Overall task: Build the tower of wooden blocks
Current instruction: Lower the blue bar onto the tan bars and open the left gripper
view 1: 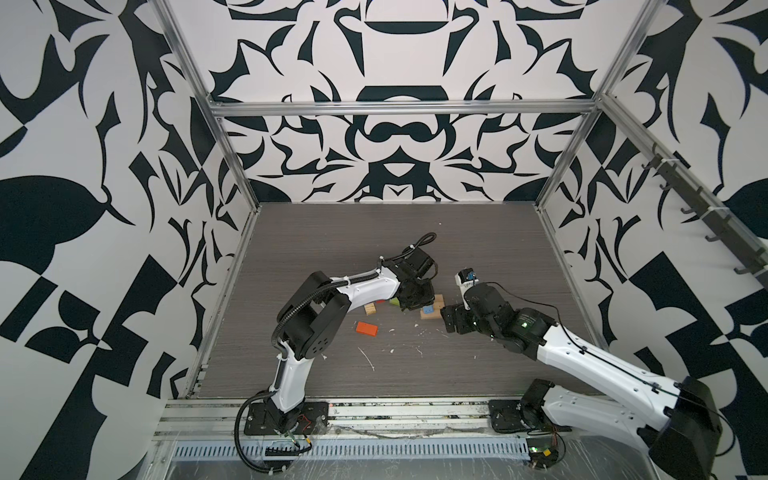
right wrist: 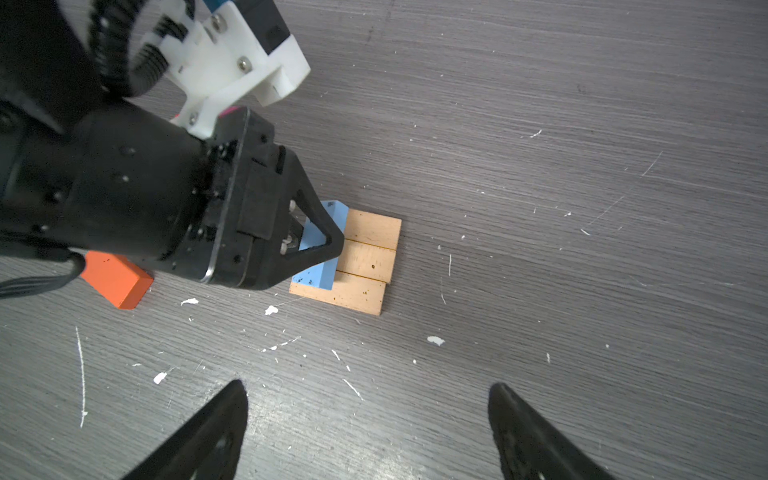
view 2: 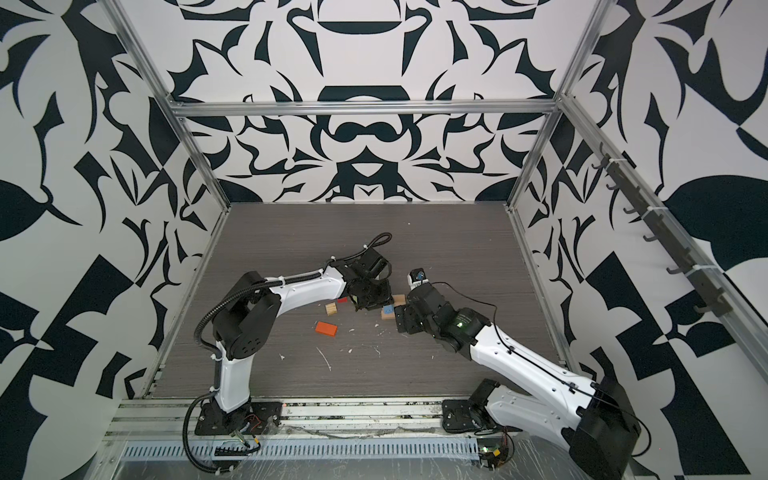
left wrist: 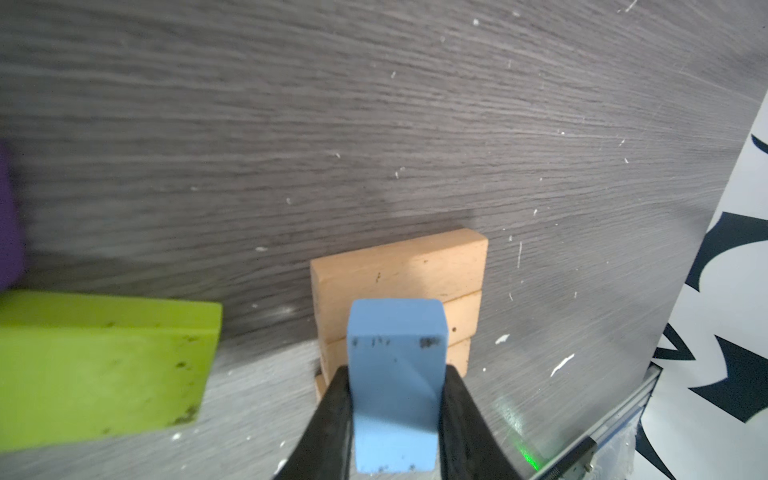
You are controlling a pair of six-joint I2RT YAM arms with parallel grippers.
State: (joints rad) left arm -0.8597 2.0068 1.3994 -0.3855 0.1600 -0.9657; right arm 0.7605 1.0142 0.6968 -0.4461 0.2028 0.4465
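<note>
Three tan planks (right wrist: 370, 259) lie side by side flat on the grey table (right wrist: 540, 208), seen in both top views (view 1: 436, 300) (view 2: 399, 299). A blue block (left wrist: 397, 328) (right wrist: 316, 272) sits crosswise over them, and my left gripper (left wrist: 397, 374) (right wrist: 320, 245) is shut on it from above. Whether the block rests on the planks or hangs just over them I cannot tell. In a top view the blue block (view 1: 428, 309) shows beside the left gripper (view 1: 415, 305). My right gripper (right wrist: 369, 384) (view 1: 451, 320) stands open and empty a short way from the planks.
An orange block (view 1: 367, 328) (right wrist: 116, 280) lies on the table to the left of the planks. A tan cube (view 1: 370, 308) sits behind it. A lime block (left wrist: 104, 357) and a purple piece (left wrist: 8, 216) lie close to the left gripper. White flecks dot the table.
</note>
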